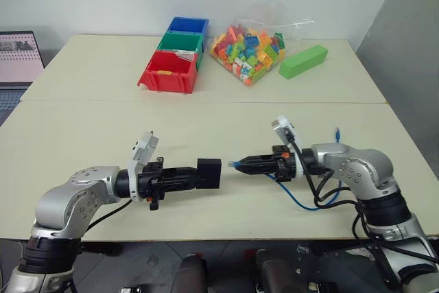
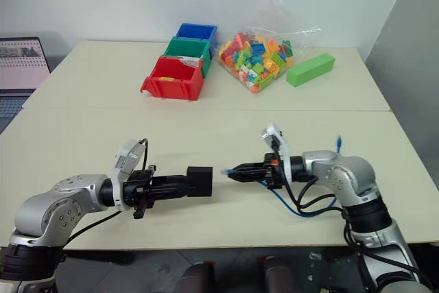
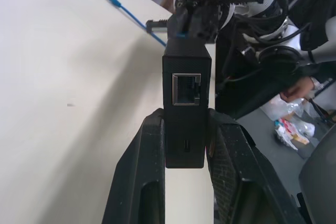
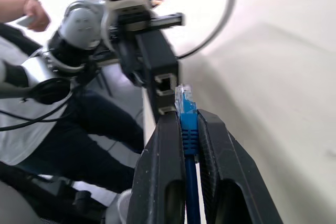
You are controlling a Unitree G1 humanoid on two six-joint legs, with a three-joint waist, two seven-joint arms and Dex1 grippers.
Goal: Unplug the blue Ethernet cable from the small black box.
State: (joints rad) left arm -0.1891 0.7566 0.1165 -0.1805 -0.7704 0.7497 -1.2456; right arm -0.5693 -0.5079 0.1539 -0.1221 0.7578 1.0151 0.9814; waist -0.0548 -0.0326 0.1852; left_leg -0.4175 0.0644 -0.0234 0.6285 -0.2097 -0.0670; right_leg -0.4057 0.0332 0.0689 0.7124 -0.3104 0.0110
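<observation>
Pale counter [image 1: 89, 121] under both arms. Left claw [image 1: 194, 174] clamps the small black box [image 1: 209, 173], its port empty; right claw [image 1: 241, 165] pinches the blue Ethernet cable [image 1: 291, 193] just behind its clear plug, a small gap from the box. Judgement: plug is out; draw straight away, box steady. Cable thin, slack, trailing to the counter.
</observation>
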